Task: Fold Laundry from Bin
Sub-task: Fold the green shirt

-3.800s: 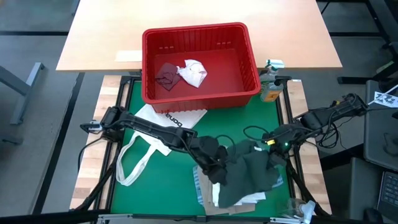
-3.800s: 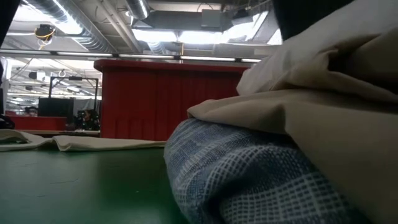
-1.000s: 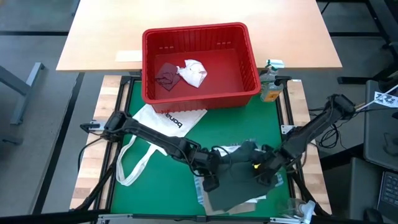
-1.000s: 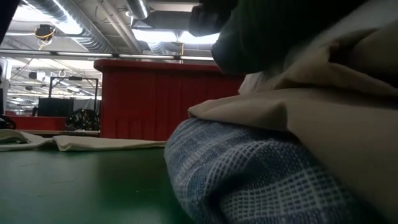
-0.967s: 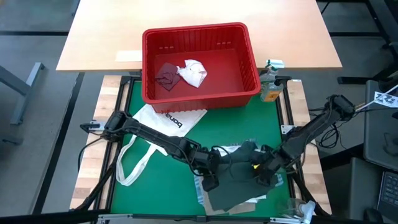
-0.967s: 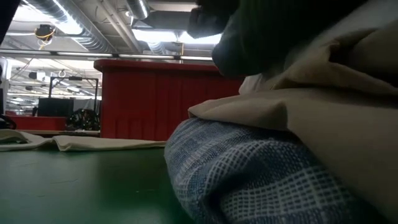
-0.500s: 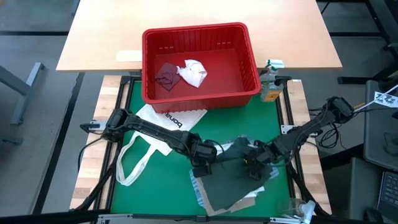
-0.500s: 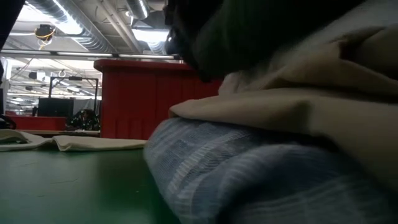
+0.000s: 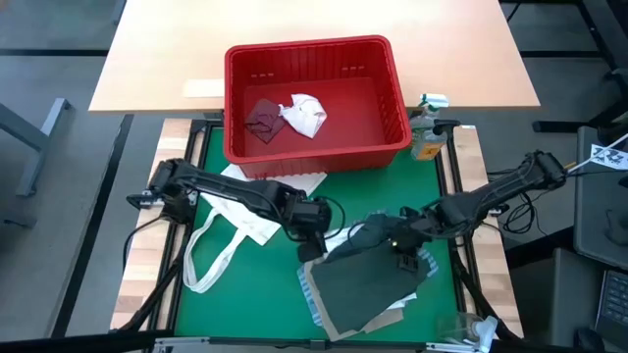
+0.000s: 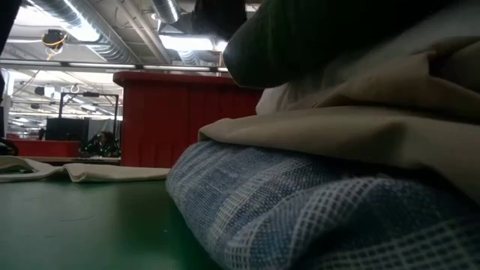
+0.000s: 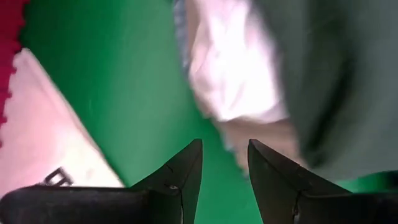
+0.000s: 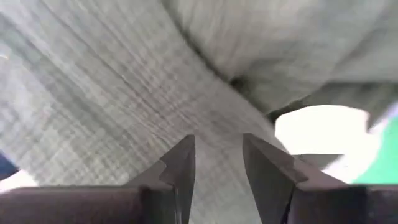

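Pile [image 9: 368, 284] shifted (tote bag [image 9: 257, 201] beside)

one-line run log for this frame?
stage: folding dark green-grey top on pile | left gripper: open, empty, beside pile | right gripper: open, over top | bin: two small pieces left

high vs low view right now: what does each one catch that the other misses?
High only: both grippers, left and right, open at the dark green-grey top, the tote bag, and maroon and white pieces inside the bin.
Low only: room ceiling.
Both: bin, green mat, garment pile.
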Action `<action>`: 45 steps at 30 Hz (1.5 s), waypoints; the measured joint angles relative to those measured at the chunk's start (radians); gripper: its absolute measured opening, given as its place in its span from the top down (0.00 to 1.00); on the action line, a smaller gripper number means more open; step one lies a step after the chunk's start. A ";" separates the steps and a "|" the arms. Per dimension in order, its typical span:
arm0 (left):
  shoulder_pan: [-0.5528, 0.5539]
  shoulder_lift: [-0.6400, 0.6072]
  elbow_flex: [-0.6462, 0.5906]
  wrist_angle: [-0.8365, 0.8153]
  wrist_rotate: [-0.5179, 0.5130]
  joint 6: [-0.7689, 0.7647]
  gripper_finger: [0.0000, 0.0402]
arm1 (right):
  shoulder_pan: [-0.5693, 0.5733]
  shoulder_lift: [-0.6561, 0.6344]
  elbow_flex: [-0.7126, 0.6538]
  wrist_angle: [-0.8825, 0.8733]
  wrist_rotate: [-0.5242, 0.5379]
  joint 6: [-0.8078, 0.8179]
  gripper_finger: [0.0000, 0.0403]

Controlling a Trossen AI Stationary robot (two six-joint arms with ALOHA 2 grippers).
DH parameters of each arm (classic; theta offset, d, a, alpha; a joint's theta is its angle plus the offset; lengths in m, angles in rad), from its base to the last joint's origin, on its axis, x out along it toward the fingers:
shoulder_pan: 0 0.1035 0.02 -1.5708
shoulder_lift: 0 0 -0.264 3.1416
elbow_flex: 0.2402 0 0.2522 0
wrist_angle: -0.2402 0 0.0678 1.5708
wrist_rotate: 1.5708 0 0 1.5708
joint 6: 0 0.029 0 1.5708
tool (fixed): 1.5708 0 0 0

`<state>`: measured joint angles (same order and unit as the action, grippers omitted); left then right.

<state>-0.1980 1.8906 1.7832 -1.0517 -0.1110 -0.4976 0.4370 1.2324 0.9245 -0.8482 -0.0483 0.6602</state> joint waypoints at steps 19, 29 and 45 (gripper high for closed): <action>-0.091 0.041 0.000 0.401 0.004 -0.069 0.69 | -0.245 0.019 0.061 0.076 0.153 -0.301 0.66; -0.123 0.075 0.000 0.404 0.004 -0.068 0.69 | -0.281 0.121 0.061 -0.052 -0.053 -0.363 0.66; -0.108 0.075 0.000 0.411 0.004 -0.068 0.69 | -0.281 0.117 0.061 -0.218 0.011 -0.304 0.66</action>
<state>-0.3064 1.9659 1.7832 -0.6408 -0.1074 -0.5652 0.1562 1.3491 0.9855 -1.0667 -0.0373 0.3563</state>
